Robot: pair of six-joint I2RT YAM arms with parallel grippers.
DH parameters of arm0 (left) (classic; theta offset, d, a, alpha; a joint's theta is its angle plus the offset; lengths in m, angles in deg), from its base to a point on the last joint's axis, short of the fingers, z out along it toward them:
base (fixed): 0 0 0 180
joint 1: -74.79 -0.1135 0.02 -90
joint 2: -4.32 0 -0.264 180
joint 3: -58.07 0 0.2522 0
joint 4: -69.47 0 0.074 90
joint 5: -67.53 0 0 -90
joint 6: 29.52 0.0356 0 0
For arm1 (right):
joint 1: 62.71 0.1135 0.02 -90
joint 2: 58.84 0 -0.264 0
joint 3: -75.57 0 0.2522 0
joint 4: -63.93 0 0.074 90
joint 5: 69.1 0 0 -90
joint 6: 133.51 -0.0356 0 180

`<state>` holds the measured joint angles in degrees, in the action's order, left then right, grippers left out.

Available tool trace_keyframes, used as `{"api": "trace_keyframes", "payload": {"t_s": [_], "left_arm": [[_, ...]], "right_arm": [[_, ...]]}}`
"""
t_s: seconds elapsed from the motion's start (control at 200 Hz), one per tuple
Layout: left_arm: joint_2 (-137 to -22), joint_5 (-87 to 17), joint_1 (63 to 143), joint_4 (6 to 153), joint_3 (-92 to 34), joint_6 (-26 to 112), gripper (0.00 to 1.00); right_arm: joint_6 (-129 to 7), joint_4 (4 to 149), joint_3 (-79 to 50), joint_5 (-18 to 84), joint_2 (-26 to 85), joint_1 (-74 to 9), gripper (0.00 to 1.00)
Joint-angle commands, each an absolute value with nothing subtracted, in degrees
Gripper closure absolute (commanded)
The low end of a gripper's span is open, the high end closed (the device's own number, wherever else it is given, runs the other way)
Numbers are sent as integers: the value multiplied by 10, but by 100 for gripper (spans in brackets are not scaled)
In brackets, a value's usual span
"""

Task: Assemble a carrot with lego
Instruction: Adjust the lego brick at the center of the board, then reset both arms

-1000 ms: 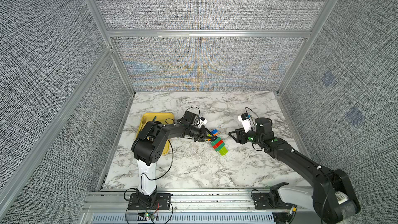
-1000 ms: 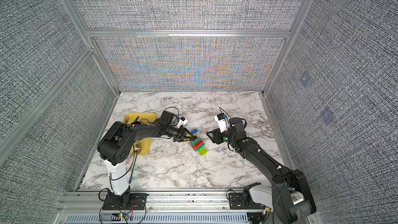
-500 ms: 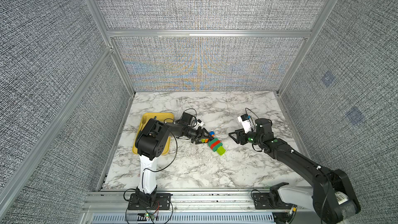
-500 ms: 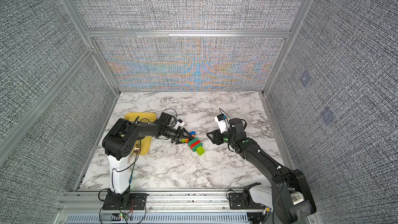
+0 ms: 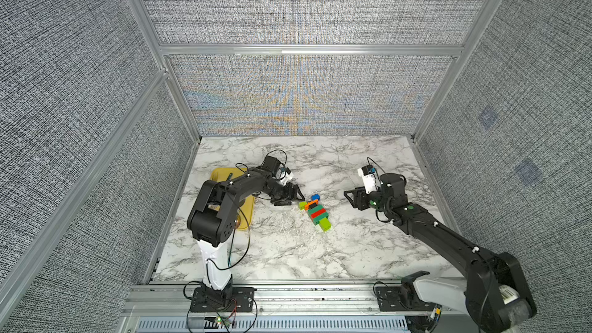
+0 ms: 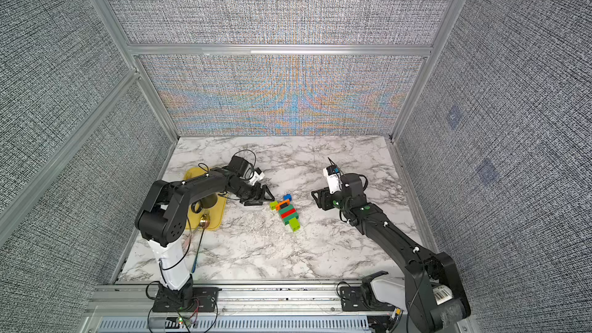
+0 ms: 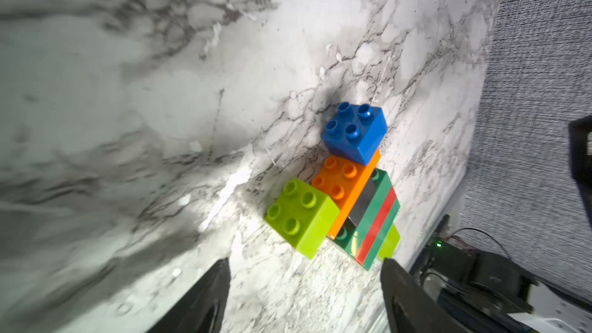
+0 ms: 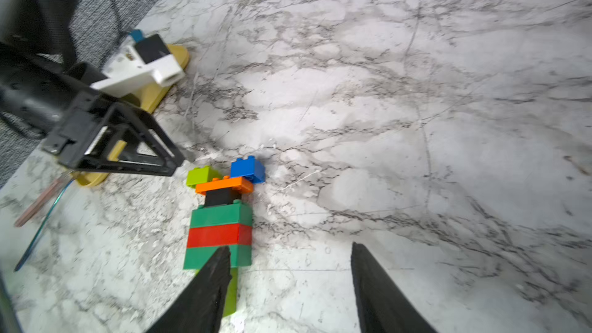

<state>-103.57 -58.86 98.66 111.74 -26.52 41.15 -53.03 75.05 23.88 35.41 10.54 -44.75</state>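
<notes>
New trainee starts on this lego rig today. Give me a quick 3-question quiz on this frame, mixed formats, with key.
1. True or false: the left gripper is clamped on the carrot.
2. Multiple choice: in the left wrist view, which two small bricks sit on the orange brick?
A. red and black
B. blue and lime
C. two dark green
3. Fill in: the yellow tray lies near the ___ arm's side of the table.

Key
1. False. Its jaws stand apart, beside the carrot, which lies flat on the table; the right gripper is also clear of it.
2. B: the blue brick and the lime brick.
3. left
</notes>
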Motion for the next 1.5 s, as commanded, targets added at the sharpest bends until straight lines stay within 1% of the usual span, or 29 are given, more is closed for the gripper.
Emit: {"api": "trace_keyframes", "payload": {"t_s": [0.0,0.1,0.22,0.245,0.345,0.38,0.45,0.531,0.621,0.736,0.806,0.896,0.951,1.011,1.121,1.246,1.326,1.406,1.456,1.496], "left_arm": [[-993,-469,986,1161,-270,471,23],[-924,-365,987,1118,-252,471,23],[-819,-216,987,1009,-170,492,22],[-796,-186,986,986,-152,502,21],[-722,-64,985,899,-74,559,12],[-702,-26,984,867,-48,578,10],[-668,32,982,815,2,608,0],[-634,71,977,772,53,631,0],[-591,102,971,716,123,651,0],[-544,89,950,626,214,675,0],[-534,54,921,585,250,669,0],[-547,10,881,560,272,652,0],[-560,-6,862,515,290,644,0],[-579,-16,844,456,311,633,0],[-610,-41,823,430,303,630,0],[-651,-80,806,401,288,630,0],[-675,-98,801,441,254,628,0],[-694,-113,798,457,234,621,0],[-703,-121,796,447,232,613,0],[-721,-132,795,402,244,608,0]], "right_arm": [[-548,710,243,244,101,-448,36],[-556,676,255,170,98,-448,34],[-531,632,274,58,85,-448,30],[-524,618,281,33,84,-448,29],[-496,562,307,-39,89,-459,24],[-491,547,314,-54,94,-467,23],[-484,515,329,-67,105,-484,21],[-483,484,349,-71,116,-504,19],[-462,416,393,-75,116,-517,17],[-425,318,454,-76,115,-523,13],[-419,291,473,-70,118,-527,12],[-415,229,505,-50,131,-534,11],[-410,231,505,-38,130,-535,11],[-400,200,516,-22,131,-537,11],[-388,178,519,7,139,-541,11],[-383,107,530,61,162,-549,11],[-389,78,521,96,195,-558,11],[-387,69,507,106,234,-563,11],[-391,50,510,109,248,-568,11],[-400,51,513,122,247,-578,11]]}}
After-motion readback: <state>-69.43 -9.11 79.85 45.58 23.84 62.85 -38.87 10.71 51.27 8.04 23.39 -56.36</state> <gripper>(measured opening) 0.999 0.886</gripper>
